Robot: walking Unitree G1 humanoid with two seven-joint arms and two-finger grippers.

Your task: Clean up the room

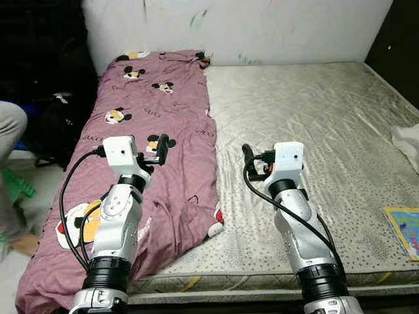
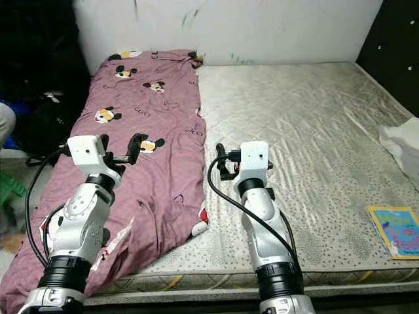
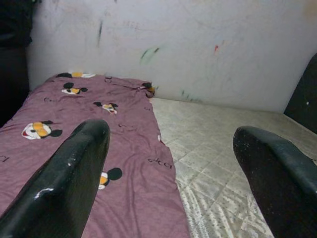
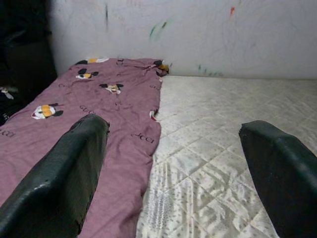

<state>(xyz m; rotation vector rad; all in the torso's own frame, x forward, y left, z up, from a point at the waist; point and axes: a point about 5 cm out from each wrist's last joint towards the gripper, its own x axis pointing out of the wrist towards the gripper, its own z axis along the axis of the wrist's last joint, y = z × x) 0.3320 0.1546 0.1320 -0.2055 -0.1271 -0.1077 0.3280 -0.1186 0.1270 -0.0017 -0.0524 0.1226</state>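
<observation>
I'm looking into a bedroom in a home. A bare quilted mattress [image 1: 308, 137] takes up most of what's in front of me, with a mauve cartoon-print blanket [image 1: 150, 150] spread along its left side. Behind it stands a white wall [image 1: 262, 29] marked with scribbles. A colourful booklet [image 1: 404, 229] lies near the mattress's right edge, a white cloth [image 1: 407, 140] beyond it, and dark bags [image 1: 55, 121] sit on the floor at left.

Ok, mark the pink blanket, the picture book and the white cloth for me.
pink blanket [image 1: 154, 118], left eye view, flat middle of the fabric.
picture book [image 2: 395, 229], right eye view, centre of its cover.
white cloth [image 2: 400, 144], right eye view, bunched middle.
</observation>
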